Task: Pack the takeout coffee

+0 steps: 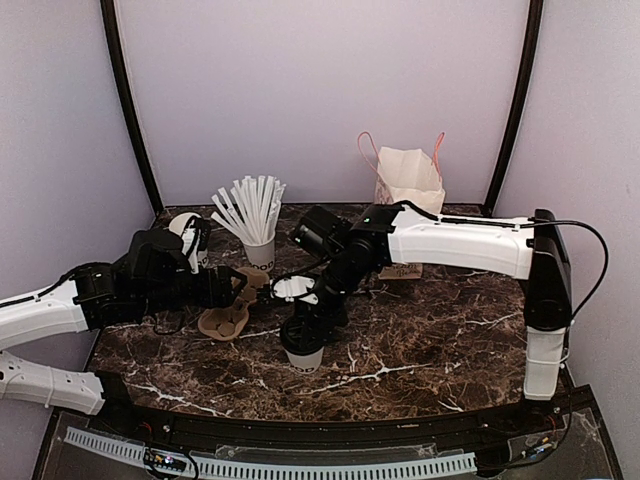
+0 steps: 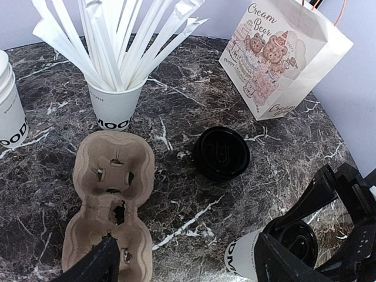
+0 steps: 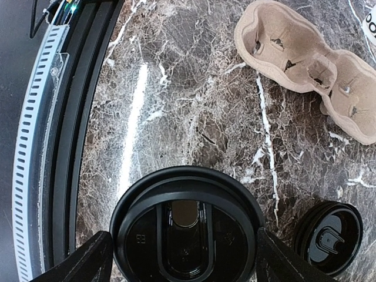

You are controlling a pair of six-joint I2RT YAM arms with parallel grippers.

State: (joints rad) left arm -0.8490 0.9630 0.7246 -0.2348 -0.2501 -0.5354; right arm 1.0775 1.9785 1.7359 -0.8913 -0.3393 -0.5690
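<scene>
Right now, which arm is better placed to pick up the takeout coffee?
Right. The right arm holds open jaws directly over the takeout coffee; the left arm is at the cup carrier, off to the side.

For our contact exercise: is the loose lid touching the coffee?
Apart. The left wrist view shows bare marble between the loose lid and the coffee.

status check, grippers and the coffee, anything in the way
Left gripper open, at the cup carrier. Right gripper straddles the takeout coffee, grip unconfirmed. Coffee upright, lid on, outside the paper bag. A loose black lid beside it.
</scene>
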